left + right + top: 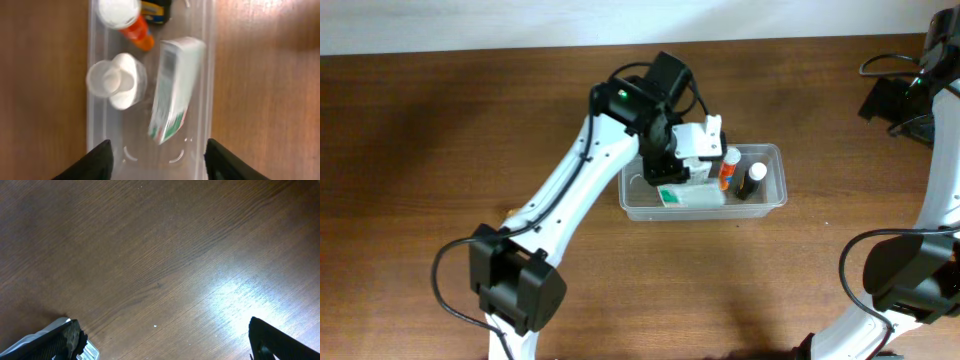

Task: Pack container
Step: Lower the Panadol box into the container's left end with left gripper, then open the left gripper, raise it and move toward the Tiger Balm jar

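Container (778, 188) of clear plastic sits on the wooden table (440, 150) near the middle of its far edge, holding a white-and-green box (175, 85) tilted at an angle, a white bottle (117, 80), an orange bottle (135, 22) with a white cap and a dark bottle (752, 180). Left gripper (157, 150) hovers over the tub's left end, fingers apart, grasping nothing. Right gripper (162, 330) hangs spread wide over bare wood by the table's right edge.
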Controlling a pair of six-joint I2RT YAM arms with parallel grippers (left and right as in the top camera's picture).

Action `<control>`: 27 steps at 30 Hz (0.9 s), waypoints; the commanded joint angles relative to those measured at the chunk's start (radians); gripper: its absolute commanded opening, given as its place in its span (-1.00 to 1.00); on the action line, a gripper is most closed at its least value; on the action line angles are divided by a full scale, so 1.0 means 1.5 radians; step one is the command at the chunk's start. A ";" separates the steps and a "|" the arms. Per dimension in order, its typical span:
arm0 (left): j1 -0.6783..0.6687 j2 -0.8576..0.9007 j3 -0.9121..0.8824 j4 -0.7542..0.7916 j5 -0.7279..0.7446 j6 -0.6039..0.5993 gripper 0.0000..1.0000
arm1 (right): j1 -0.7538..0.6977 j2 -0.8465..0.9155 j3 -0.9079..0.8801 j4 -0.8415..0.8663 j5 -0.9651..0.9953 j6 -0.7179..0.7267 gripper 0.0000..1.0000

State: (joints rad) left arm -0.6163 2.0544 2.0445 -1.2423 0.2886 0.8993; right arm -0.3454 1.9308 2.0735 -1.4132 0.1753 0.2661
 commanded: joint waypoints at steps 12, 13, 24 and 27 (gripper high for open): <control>-0.016 0.033 0.013 0.007 -0.015 0.009 0.36 | -0.002 -0.006 -0.004 0.000 0.003 0.005 0.97; -0.016 0.033 0.018 0.007 -0.032 0.002 0.46 | -0.002 -0.006 -0.004 0.000 0.003 0.005 0.97; 0.022 0.033 0.113 0.025 -0.357 -0.254 0.99 | -0.002 -0.006 -0.004 0.000 0.003 0.005 0.97; 0.072 0.033 0.113 0.018 -0.422 -0.421 0.99 | -0.002 -0.006 -0.004 0.000 0.003 0.005 0.97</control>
State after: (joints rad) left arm -0.6006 2.0987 2.1944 -1.2034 -0.1509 0.5980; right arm -0.3454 1.9308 2.0735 -1.4132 0.1753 0.2657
